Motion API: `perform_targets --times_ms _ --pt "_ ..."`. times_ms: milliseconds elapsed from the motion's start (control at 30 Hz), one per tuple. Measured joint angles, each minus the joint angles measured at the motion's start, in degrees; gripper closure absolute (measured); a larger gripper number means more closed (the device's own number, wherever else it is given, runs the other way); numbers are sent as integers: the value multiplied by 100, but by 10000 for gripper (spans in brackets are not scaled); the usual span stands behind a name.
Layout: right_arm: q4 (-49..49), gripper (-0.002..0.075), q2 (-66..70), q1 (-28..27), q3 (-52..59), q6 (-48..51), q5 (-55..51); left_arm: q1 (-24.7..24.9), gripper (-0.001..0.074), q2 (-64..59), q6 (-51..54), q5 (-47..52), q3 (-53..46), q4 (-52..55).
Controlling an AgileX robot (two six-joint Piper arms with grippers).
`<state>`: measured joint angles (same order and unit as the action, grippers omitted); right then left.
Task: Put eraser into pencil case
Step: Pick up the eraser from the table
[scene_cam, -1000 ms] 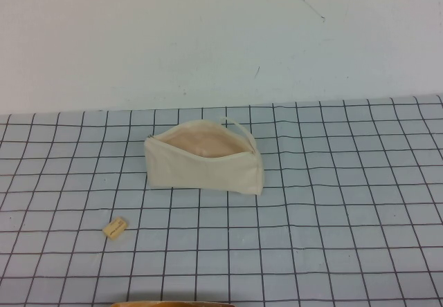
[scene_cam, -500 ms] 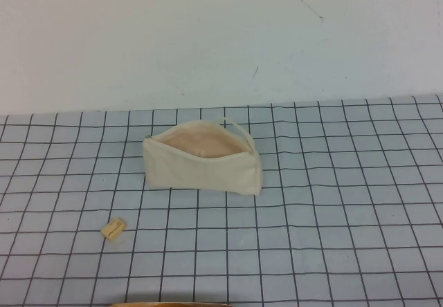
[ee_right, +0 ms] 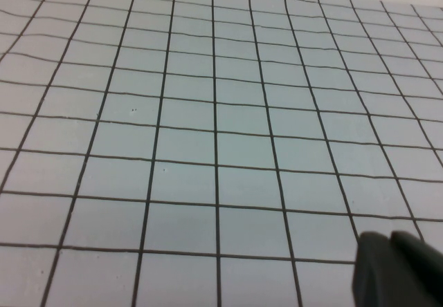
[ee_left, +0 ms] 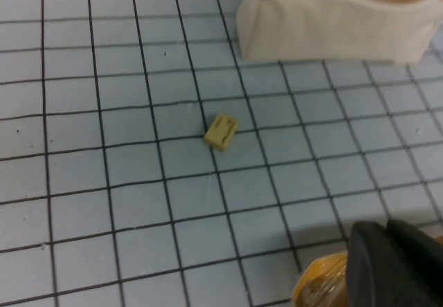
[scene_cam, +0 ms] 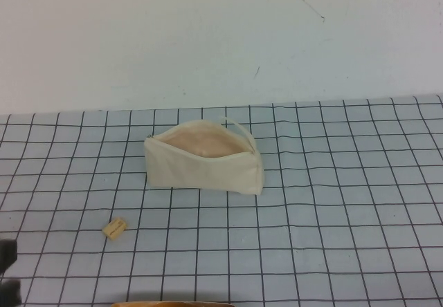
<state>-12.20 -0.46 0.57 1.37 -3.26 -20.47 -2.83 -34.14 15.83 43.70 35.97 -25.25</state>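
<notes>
1. While the cream canvas wedge-shaped pencil case (scene_cam: pixel 204 165) stands upright on the blue-grey cloth with a black grid (scene_cam: pixel 346 217), its zip mouth gapes toward the top, showing pinkish-beige lining, and a small pull tab sticks up at its right end.
2. The tiny tan rectangular eraser (scene_cam: pixel 115 227) lies flat on the cloth, nearer the robot and further to its left than the pencil case, well apart from it and skewed to the grid lines.
3. In the left wrist view the eraser (ee_left: pixel 221 131) sits on a grid crossing, faint dark print on its upper face, with the pencil case (ee_left: pixel 332 23) beyond it.
4. The left gripper (scene_cam: pixel 7 272) shows only as a dark shape at the left edge of the high view, near the robot's side of the cloth, clear of the eraser; in its own wrist view only a black finger tip (ee_left: pixel 394 265) and an orange object beside it can be seen. This claw is clenched.
5. The right gripper (ee_right: pixel 398 269) is outside the high view; its wrist view shows only a dark tip above bare gridded cloth, and its claw is clenched too.
6. A pale wall (scene_cam: pixel 221 37) rises behind the cloth.
</notes>
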Motion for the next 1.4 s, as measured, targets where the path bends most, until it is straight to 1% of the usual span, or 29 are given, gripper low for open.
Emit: perform_targets --times_ms 100,200,333,433,500,567,600,633,667,700,767,833,933,1167,1400 --pt "0 727 0 0 0 0 0 0 736 -1073 491 448 670 292" --pt "0 727 0 0 0 0 0 75 736 -1991 732 698 1282 465" --pt "0 727 0 0 0 0 0 534 736 -3093 824 798 1906 945" --pt "0 727 0 0 0 0 0 909 735 -3868 547 841 2289 1496" --pt "0 727 0 0 0 0 0 1098 713 -4321 388 953 2557 1751" --pt "0 727 0 0 0 0 0 1243 640 -4813 331 1060 2813 1880" --pt "0 727 0 0 0 0 0 1283 580 -5000 317 1085 2908 1895" --pt "0 727 0 0 0 0 0 1341 430 -5445 243 1111 3122 1921" --pt "0 727 0 0 0 0 0 1354 383 -5612 206 1111 3199 1921" --pt "0 727 0 0 0 0 0 1374 297 -5818 167 1111 3290 1921" --pt "0 727 0 0 0 0 0 1368 217 -6214 72 1111 3455 1930" --pt "0 727 0 0 0 0 0 1368 176 -6578 46 1097 3589 1952" --pt "0 727 0 0 0 0 0 1368 188 -7006 46 905 3702 1953" --pt "0 727 0 0 0 0 0 1368 278 -7650 69 348 3909 1991" --pt "0 727 0 0 0 0 0 1368 296 -7939 79 88 3983 2188"
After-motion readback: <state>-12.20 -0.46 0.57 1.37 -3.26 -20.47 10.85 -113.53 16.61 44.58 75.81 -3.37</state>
